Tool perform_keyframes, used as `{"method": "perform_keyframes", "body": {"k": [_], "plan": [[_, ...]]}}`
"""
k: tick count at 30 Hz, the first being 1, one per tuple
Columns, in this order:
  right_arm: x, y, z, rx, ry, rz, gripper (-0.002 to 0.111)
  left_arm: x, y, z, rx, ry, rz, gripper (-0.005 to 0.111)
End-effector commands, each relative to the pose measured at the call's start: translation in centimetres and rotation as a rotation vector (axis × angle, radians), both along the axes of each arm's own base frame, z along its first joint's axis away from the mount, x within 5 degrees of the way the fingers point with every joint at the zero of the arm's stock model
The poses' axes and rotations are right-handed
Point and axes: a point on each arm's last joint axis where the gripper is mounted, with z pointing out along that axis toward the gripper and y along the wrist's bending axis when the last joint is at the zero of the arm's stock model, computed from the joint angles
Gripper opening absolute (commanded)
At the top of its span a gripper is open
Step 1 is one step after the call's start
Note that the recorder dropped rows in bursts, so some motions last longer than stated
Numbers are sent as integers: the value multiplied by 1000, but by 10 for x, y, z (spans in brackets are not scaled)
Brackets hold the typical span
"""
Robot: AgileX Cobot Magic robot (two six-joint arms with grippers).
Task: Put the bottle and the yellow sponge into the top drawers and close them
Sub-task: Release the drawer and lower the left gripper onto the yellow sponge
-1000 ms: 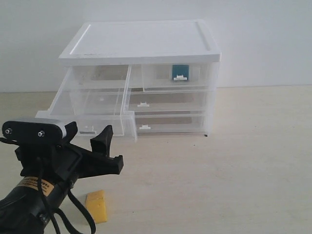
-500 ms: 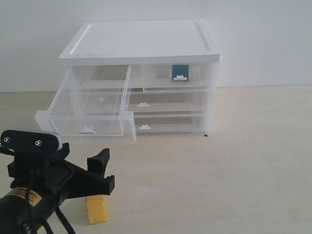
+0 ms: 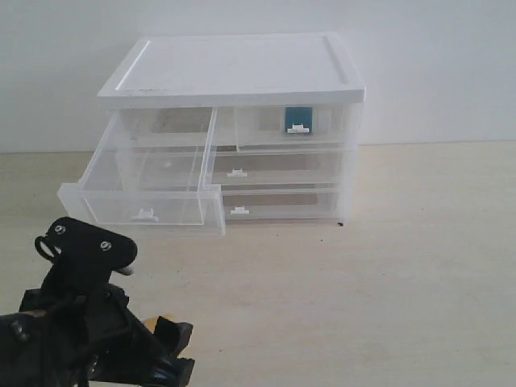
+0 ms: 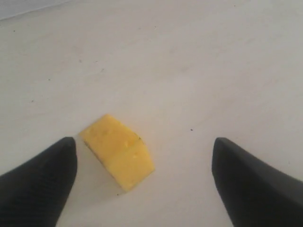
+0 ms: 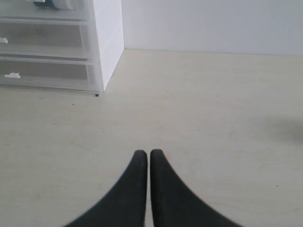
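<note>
The yellow sponge (image 4: 118,151) lies on the table, skewed, between the wide-apart fingers of my left gripper (image 4: 143,142); it sits nearer one fingertip and touches neither. That gripper (image 3: 173,353) is open and low at the front left of the exterior view, where the arm hides almost all of the sponge. The left top drawer (image 3: 141,211) is pulled out and empty. The right top drawer (image 3: 266,129) is shut, and the bottle's teal label (image 3: 298,118) shows through its front. My right gripper (image 5: 144,155) is shut on nothing above bare table, to one side of the cabinet.
The white-topped cabinet (image 3: 234,68) stands at the back against a white wall. Its two full-width drawers (image 3: 278,171) below are shut. The open drawer juts out over the table just behind my left arm.
My left arm has dropped toward the table and tipped downward over the sponge, now covering it in the exterior view. Its jaws stay open. The drawers have not moved.
</note>
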Motion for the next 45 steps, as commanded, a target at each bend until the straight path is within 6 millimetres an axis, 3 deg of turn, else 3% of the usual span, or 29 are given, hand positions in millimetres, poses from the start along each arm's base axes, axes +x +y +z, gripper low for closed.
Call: {"method": "perform_keyframes", "body": {"k": [1,5,10,18,24,26,31,33,34,40,45], "plan": [[0,0,1,4,-12,-3,0,10,-10,4,95,27,34,73],[0,0,1,4,-12,-3,0,16,-23,-9,104,74,4,73],[0,0,1,4,-12,-3,0,22,-21,-34,206,103,88,73],[0,0,1,4,-12,-3,0,29,-28,-47,129,66,119,73],[0,0,1,4,-12,-3,0,32,-27,-57,171,45,133,73],[0,0,1,4,-12,-3,0,32,-26,-59,178,45,135,69],[0,0,1,4,-12,-3,0,33,-26,-59,181,39,136,42],[0,0,1,4,-12,-3,0,33,-27,-58,197,28,100,11],[0,0,1,4,-12,-3,0,33,-28,-58,205,26,87,4],[0,0,1,4,-12,-3,0,29,-31,-57,213,54,13,4],[0,0,1,4,-12,-3,0,23,-33,-42,169,66,-54,4]]}}
